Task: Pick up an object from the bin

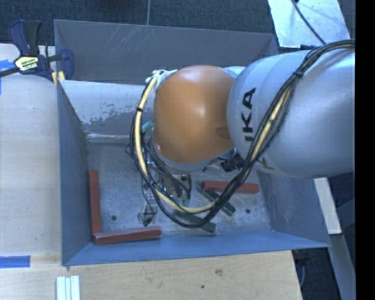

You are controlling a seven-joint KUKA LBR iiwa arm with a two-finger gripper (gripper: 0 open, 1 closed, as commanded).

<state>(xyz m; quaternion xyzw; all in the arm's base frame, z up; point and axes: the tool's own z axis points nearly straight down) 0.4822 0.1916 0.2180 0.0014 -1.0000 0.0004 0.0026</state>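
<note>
My gripper (174, 184) hangs low over the middle of the bin floor, mostly hidden beneath the arm's orange dome and its looped cables. Just right of it lies a short red-brown bar (232, 187), partly covered by a cable. A small dark green piece (227, 209) lies below that bar, near the front wall. Whether anything is in the gripper is hidden.
A red-brown L-shaped strip lies at the left, with its long leg (95, 202) along the left wall and its foot (129, 235) along the front wall. The big grey arm covers the bin's right half. Bare floor shows between the strip and the gripper.
</note>
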